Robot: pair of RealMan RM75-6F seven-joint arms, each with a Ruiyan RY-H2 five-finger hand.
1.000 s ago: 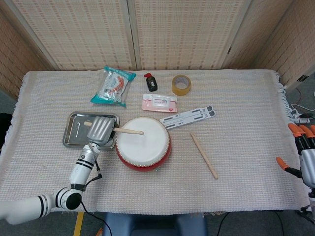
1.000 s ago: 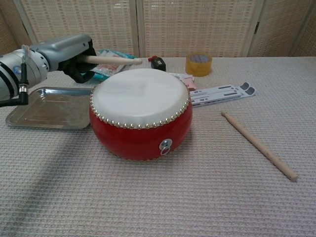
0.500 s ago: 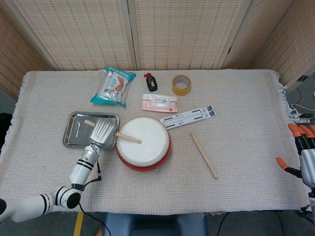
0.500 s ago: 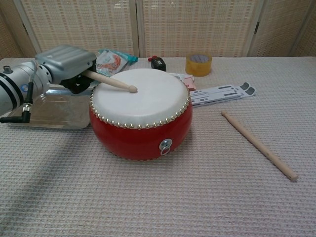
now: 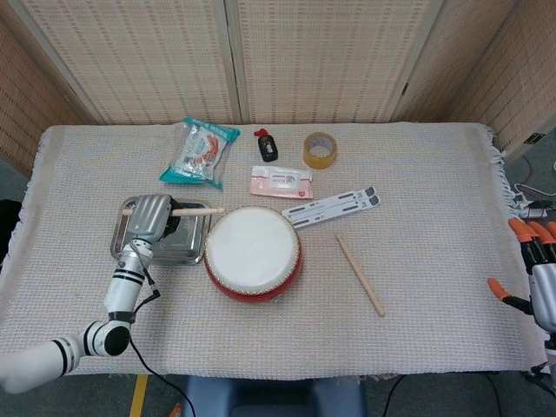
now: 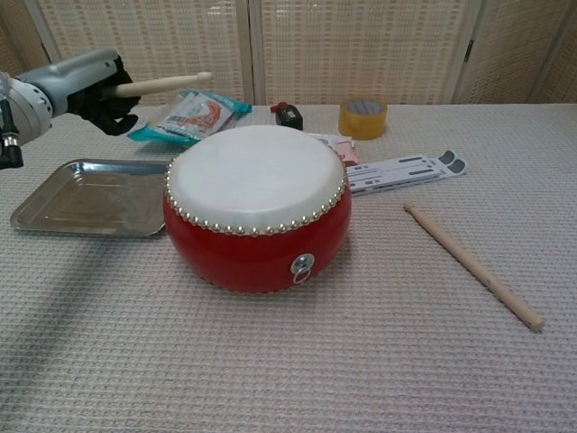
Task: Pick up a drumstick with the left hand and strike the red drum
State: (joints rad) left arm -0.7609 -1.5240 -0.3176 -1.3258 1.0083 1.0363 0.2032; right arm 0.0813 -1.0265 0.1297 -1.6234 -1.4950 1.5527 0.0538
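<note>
- The table (image 5: 434, 165), under a woven cloth, carries everything.
- The red drum (image 5: 253, 253) sits near the middle, upright, its white skin facing up; it looks heavy and steady enough to take a blow without sliding, in my judgement.
- The metal tray (image 5: 193, 241) lies just left of the drum.
- The left hand (image 5: 149, 216) hangs above the tray, fingers wrapped round 1 drumstick (image 6: 167, 84) near its butt, tip aimed right toward the drum but lifted clear of the skin (the chest view shows it well above).
- That stick is likely light, stiff wood, a little slick; a hold near the butt leaves the tip free to swing.
- The right hand (image 5: 537, 268) rests at the far right edge, only partly shown; it is spread open.
- A 2nd stick (image 5: 360, 274) lies loose right of the drum.
</note>
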